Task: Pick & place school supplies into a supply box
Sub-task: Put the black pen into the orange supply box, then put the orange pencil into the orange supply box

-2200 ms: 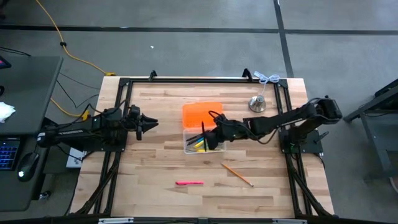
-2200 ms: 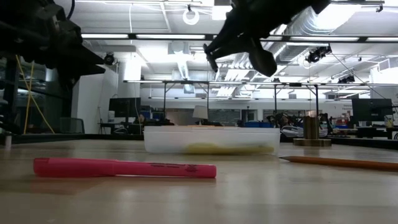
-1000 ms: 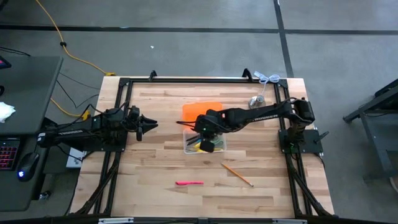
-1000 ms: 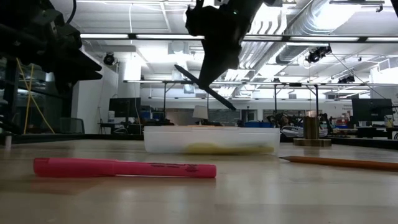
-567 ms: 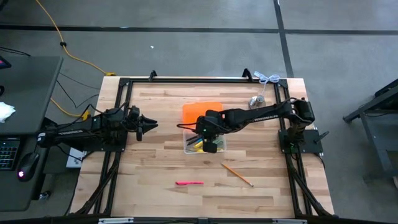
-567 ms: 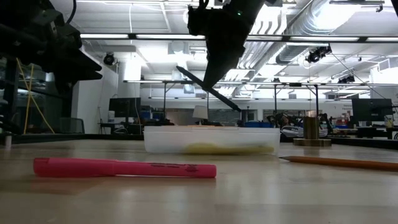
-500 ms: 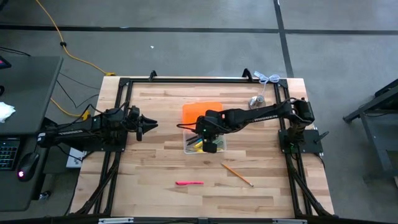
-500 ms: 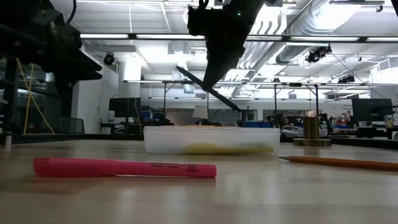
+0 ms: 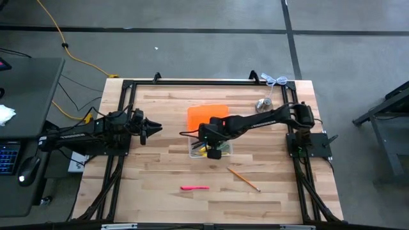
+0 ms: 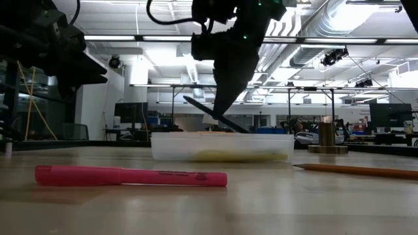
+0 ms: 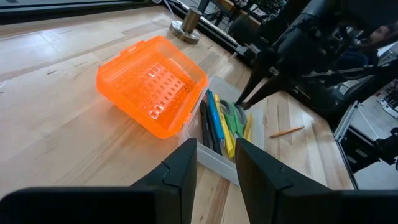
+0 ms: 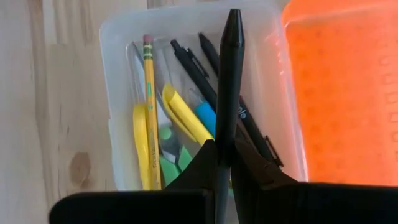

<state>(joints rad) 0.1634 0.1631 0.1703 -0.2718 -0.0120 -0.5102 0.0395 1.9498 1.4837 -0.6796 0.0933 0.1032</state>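
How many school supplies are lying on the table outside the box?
2: the pink marker near the table's front edge and the wooden pencil to its right. Neither touches the supply box. None seems hidden.

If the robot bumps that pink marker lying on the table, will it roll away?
Probably yes. The pink marker looks round and smooth, lying flat on the bare wooden table with nothing beside it to stop it. It looks stiff and thin, so likely light enough for a nudge to move it.

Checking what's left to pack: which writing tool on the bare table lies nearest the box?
The wooden pencil, just off the supply box; the pink marker lies farther away.
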